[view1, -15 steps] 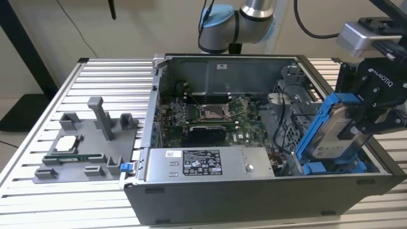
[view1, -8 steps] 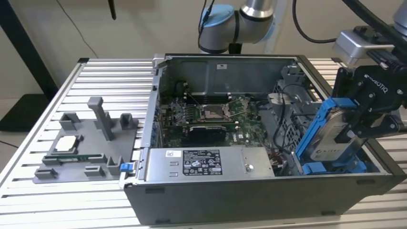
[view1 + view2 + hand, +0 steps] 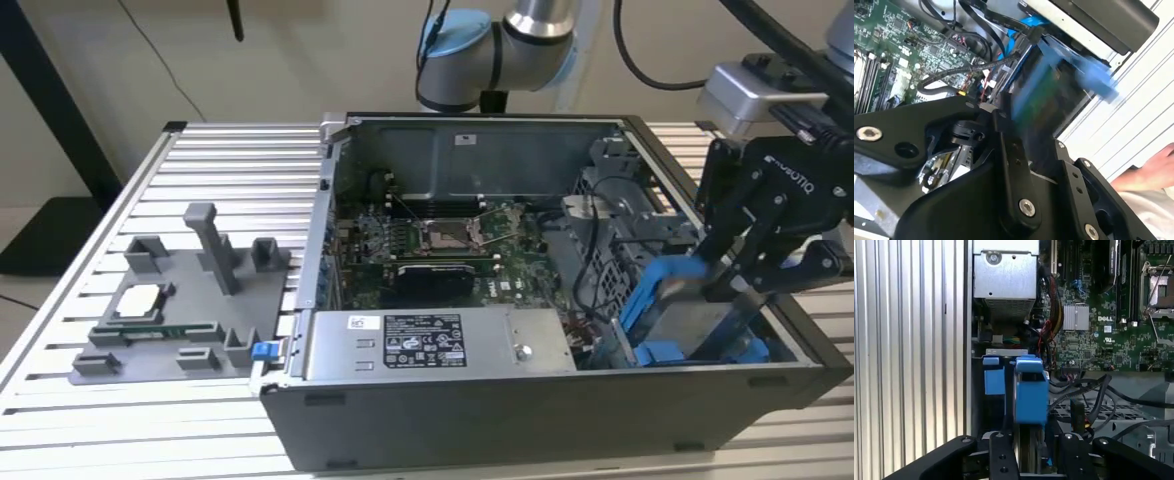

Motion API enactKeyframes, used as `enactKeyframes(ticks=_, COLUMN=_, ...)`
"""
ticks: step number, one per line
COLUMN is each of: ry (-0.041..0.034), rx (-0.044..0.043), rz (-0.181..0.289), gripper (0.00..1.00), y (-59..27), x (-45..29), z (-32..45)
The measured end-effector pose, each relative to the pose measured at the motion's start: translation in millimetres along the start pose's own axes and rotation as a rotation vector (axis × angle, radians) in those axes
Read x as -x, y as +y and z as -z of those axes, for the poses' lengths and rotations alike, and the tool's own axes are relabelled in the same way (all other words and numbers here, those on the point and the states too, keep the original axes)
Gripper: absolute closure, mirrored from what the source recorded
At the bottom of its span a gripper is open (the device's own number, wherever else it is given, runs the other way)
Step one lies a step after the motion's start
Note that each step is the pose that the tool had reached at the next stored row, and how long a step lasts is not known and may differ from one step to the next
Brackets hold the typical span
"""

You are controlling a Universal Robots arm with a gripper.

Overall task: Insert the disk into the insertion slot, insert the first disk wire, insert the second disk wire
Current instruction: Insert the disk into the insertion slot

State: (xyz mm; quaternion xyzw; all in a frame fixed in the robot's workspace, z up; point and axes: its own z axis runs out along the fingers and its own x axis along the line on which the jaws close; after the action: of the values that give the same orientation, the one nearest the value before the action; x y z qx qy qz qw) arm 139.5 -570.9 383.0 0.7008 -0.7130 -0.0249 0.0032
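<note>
Tool (image 3: 731, 292) points steeply down, letting go of the tilted disk (image 3: 694, 318) at the insertion slot (image 3: 651, 352) mouth.

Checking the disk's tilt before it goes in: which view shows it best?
The exterior view: the disk shows its flat grey face and blue frame, tilted. The first wrist view shows it edge-on; the second wrist view, a slanted side.

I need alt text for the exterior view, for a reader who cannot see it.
The gripper is letting go of the disk, tilted, at the end of the open computer case on the exterior view's right. A motherboard and a grey power-supply box lie inside.
</note>
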Motion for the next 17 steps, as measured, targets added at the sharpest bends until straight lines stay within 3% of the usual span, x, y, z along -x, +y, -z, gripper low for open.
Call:
enactKeyframes(ticks=6, ry=0.0, rx=0.0001, rz=0.0, gripper=0.0, y=0.7, x=0.5, z=14.2)
enactKeyframes(ticks=17, ry=0.0, rx=-0.0001, rz=0.0, gripper=0.0, y=4.3, x=16.1, z=15.2)
